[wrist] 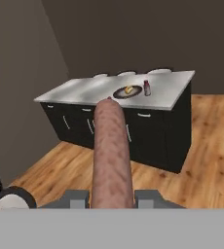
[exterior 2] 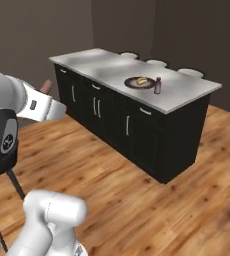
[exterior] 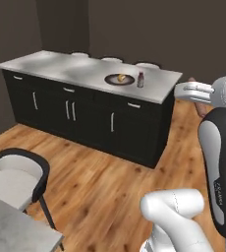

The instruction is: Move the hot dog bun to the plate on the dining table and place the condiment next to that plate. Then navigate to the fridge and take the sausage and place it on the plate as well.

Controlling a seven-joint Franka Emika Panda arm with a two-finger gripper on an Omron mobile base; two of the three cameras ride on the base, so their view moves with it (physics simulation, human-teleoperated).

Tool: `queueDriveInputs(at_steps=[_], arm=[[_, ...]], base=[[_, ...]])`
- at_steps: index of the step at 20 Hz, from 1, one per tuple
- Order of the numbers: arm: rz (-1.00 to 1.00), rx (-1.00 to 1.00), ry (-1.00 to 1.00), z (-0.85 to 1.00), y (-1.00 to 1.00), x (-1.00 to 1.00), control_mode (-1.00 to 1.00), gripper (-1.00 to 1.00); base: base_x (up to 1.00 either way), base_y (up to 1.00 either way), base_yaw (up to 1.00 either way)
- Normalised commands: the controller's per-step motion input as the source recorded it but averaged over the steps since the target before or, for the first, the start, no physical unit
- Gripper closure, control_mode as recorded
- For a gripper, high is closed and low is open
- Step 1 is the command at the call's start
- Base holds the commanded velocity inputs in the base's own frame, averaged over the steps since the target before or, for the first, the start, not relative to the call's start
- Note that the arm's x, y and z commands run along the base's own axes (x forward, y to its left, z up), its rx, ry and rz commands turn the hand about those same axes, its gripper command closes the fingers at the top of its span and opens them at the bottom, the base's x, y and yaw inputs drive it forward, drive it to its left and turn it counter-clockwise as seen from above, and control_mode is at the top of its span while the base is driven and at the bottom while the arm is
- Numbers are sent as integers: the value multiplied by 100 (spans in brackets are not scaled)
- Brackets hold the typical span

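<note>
We see the dining table (exterior: 61,66) well ahead of the end effector (wrist: 112,197), carrying the plate (exterior: 120,79) with the bun (exterior: 121,77); the bottle (exterior: 140,79) stands just beside it.

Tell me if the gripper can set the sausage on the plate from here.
Probably not yet. The gripper holds the sausage, but the plate sits on the dining table well across open floor; the base likely must drive closer.

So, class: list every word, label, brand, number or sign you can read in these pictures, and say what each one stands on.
Small dark lettering on the arm's dark forearm cover: too small and blurred to read.
Pale label band on the condiment: too small to read.
The plate, the hot dog bun, the sausage and the dining table: no text on them.
</note>
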Motion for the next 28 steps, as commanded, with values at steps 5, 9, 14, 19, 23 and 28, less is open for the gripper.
queueDriveInputs(at_steps=[5,9,14,19,23,28], arm=[[0,0,0,0,0,0,100,100],[0,0,0,0,0,0,100,100],[0,0,0,0,0,0,100,100],[0,0,0,0,0,0,100,100],[0,0,0,0,0,0,100,100],[0,0,0,0,0,0,100,100]], base=[[100,-11,6],[100,-1,3],[100,0,1],[100,4,0],[99,23,-6],[78,37,-15]])
